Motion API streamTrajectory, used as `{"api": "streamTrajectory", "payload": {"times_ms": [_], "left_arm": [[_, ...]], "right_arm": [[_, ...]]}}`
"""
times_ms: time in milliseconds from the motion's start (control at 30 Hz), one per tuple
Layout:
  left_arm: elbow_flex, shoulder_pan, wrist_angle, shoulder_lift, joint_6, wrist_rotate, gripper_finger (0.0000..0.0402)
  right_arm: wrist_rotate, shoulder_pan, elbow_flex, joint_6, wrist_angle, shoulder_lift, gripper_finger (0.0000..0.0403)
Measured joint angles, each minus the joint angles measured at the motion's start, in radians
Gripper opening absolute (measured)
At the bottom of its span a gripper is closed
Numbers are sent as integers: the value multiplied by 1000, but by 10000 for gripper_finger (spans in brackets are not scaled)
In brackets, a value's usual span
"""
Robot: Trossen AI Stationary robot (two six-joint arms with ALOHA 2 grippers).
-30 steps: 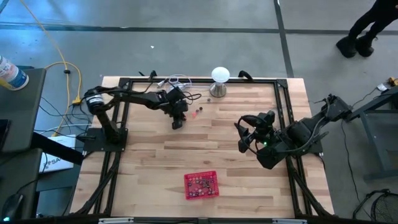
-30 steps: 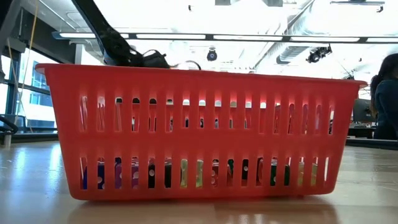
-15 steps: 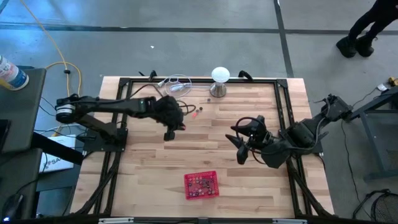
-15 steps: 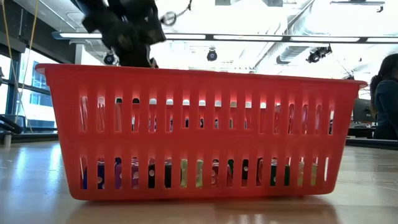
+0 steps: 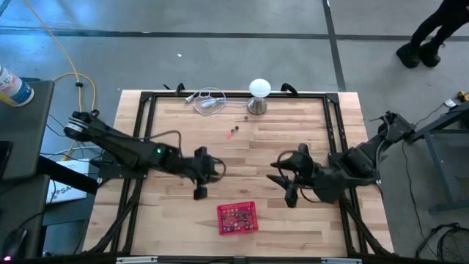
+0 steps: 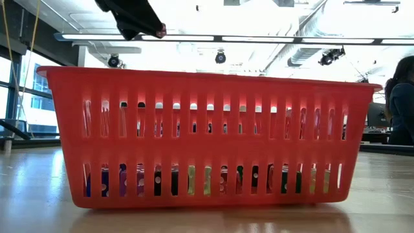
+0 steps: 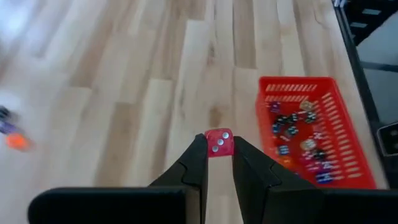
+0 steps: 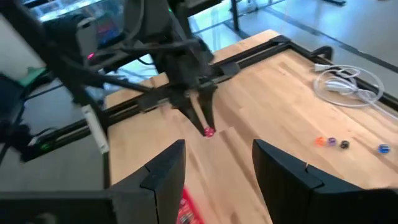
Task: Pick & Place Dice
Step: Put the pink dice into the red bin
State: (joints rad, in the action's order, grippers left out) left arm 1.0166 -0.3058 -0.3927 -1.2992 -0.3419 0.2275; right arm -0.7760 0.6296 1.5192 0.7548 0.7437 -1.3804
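My left gripper (image 5: 199, 192) is shut on a red die with white dots (image 7: 218, 142), above bare table to the left of the red mesh basket (image 5: 237, 218). The low view shows this gripper (image 6: 132, 16) higher than the basket's rim (image 6: 207, 76). The basket stands on the table near its near edge, with many mixed-colour dice (image 7: 295, 134) on its floor. A few loose dice (image 5: 233, 132) lie on the far part of the table. My right gripper (image 5: 287, 192) is open and hovers right of the basket, holding nothing. My left gripper pinches the red die (image 8: 208, 131) between its two fingertips (image 7: 200, 149), on two opposite faces. The fingers come from above, pointing down. The die is lifted clear of the table.
A white ball-topped metal stand (image 5: 259, 95) and a coiled white cable (image 5: 209, 99) sit by the far edge. Orange, purple, dark and blue dice (image 8: 331, 142) lie apart on the wood. Black frame rails (image 5: 337, 132) border the table. A person stands beyond the far right corner (image 5: 432, 29).
My left gripper has moved from beside the loose dice at the far part of the table toward the near edge and the basket, rising in the low view and carrying the red die. My right gripper has drifted toward the near edge.
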Motion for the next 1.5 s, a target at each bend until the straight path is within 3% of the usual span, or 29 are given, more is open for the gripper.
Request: {"api": "streamTrajectory", "payload": {"times_ms": [367, 767, 1067, 1500], "left_arm": [[168, -170, 2, -232, -187, -43, 43], [226, -278, 83, -373, -309, 65, 43], [228, -271, 262, -450, -267, 63, 44], [224, -222, 252, -500, -266, -38, 57]], "right_arm": [[-99, 101, 0, -22, 0, -67, 177], [-151, 194, 0, 25, -29, -135, 177], [-192, 249, 0, 54, -38, -135, 177], [-189, 268, 0, 63, -35, -134, 177]]}}
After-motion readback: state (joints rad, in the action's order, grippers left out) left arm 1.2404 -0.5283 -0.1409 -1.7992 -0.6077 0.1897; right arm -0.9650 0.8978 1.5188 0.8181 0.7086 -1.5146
